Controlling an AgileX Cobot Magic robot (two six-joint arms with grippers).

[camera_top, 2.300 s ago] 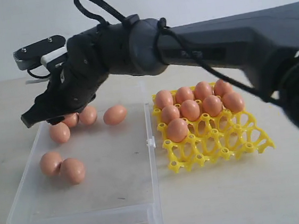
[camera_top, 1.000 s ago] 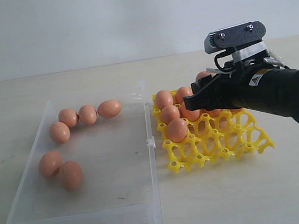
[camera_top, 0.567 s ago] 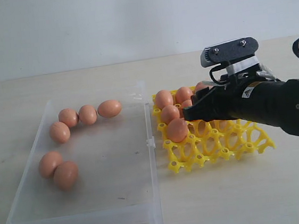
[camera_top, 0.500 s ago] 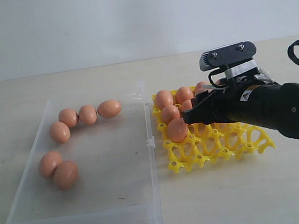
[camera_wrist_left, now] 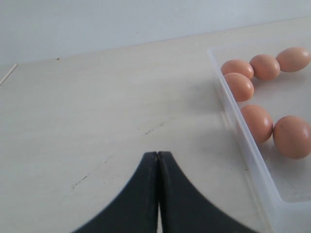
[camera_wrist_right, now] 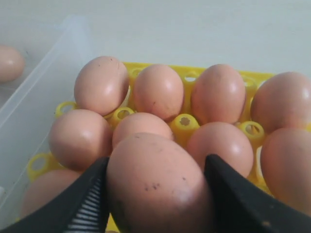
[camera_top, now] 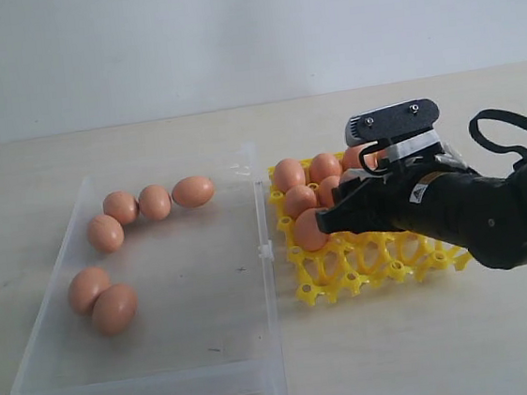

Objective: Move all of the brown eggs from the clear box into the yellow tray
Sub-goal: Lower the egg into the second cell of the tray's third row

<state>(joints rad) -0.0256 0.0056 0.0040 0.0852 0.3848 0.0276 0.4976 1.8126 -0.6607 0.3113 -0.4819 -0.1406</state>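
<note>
Right wrist view: I have one brown egg [camera_wrist_right: 155,189] clamped between the two black fingers [camera_wrist_right: 82,206] of the right gripper [camera_wrist_right: 156,164]. The jaws are spread wide around its width, and it hangs just above the yellow tray [camera_wrist_right: 184,124]. Beyond it, seated eggs [camera_wrist_right: 158,90] crowd the tray's cups in two full rows, with filled cups close under the held one. In the exterior view the gripper's body hides that egg and covers much of the tray. The clear box [camera_top: 262,254] lies just beside the tray, with six loose eggs [camera_top: 155,202] gathered toward its side away from the tray. The left gripper [camera_wrist_left: 158,194] is pinched closed on nothing, over bare table [camera_wrist_left: 97,121] beyond the box wall farthest from the tray.
</note>
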